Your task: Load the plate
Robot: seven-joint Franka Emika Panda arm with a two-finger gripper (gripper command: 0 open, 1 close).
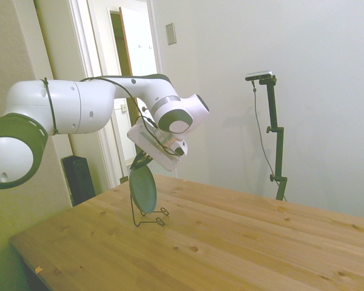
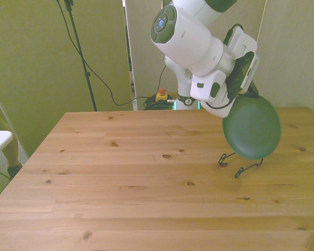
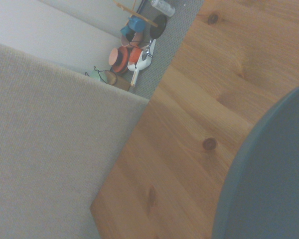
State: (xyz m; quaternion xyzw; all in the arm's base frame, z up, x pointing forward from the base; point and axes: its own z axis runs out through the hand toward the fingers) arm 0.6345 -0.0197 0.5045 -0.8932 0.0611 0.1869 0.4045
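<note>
From the side view I see the teal-green plate (image 1: 143, 188) standing nearly on edge in the thin dark wire stand (image 1: 150, 218), which sits on the wooden table (image 1: 230, 242) toward its far corner near the doorway. The gripper (image 1: 142, 161) meets the plate's top rim, with the white arm (image 1: 79, 106) reaching in above it. I cannot tell from here whether the fingers are apart or pressed on the rim; they are dark and run together with the plate's edge.

In the front view the plate (image 2: 252, 128) faces me as a full round disc at the front view's right, its lower edge down among the prongs of the wire stand (image 2: 240, 164). The gripper (image 2: 249, 94) is at the upper rim, mostly hidden behind the wrist housing, so its grip stays unclear to me.

The wrist view gives me a blurred curved piece of the plate (image 3: 269, 179) close up, over the table's (image 3: 189, 124) knotted boards.
</note>
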